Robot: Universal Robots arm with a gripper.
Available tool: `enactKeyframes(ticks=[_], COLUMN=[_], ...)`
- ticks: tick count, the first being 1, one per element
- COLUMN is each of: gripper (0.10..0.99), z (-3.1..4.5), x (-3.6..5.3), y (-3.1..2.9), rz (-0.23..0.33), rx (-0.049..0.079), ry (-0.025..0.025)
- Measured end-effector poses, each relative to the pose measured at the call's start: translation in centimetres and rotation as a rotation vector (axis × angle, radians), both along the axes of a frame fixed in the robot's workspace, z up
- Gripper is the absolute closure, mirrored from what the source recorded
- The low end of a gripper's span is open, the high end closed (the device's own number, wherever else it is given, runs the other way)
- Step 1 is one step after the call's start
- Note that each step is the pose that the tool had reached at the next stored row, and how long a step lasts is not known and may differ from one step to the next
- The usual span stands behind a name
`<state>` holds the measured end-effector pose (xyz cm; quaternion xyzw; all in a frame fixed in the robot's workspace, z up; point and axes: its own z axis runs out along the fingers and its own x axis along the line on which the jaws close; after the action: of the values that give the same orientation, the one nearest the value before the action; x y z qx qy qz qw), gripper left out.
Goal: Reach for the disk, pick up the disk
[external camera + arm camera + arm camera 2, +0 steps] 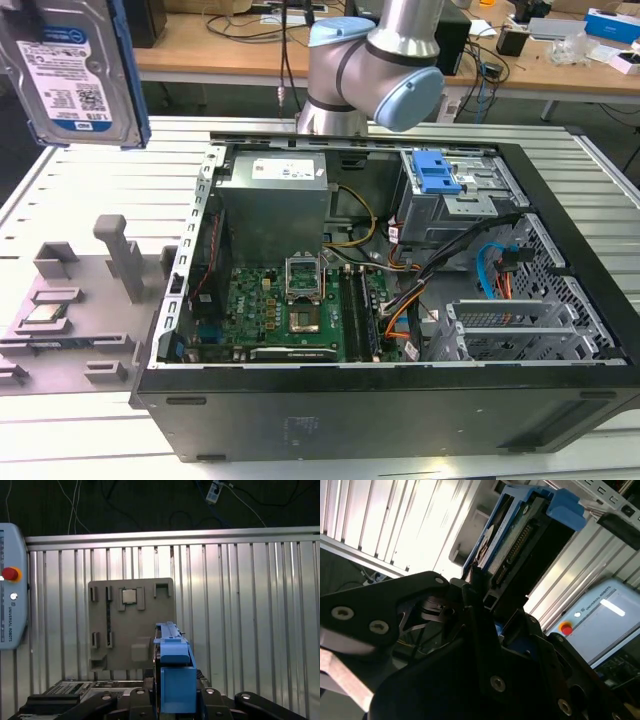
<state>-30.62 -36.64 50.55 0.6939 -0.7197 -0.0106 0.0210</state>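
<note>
Disk: the disk [68, 70] is up in the air, clear of the table [100, 190], well off the open computer case [400, 400] toward the exterior view's left.
Claw: the claw [487, 597] is pinching one end of the disk, edge-on.
Grip advice: probably best to keep the squeeze steady.
Carry advice: avoid tilting, since most of the disk overhangs the claw.

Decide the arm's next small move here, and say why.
Probably a short, steady lift with the claw held shut. The disk hangs clear of the table at the exterior view's left, and in the first wrist view it stands on edge in the claw, so the grasp looks made. Extra clearance seems the only thing left.
</note>
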Motion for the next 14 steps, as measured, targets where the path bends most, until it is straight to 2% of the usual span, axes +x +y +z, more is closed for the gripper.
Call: enactKeyframes(ticks=[4,7,14], gripper=[0.722,0.722,0.722], z=[0.01,0.00,0.01], x=[1.55,3.26,6.25], y=[0.00,0.00,0.00], rz=[0.000,0.000,0.000], rx=[0.000,0.000,0.000], ry=[0.0001,0.0001,0.0004])
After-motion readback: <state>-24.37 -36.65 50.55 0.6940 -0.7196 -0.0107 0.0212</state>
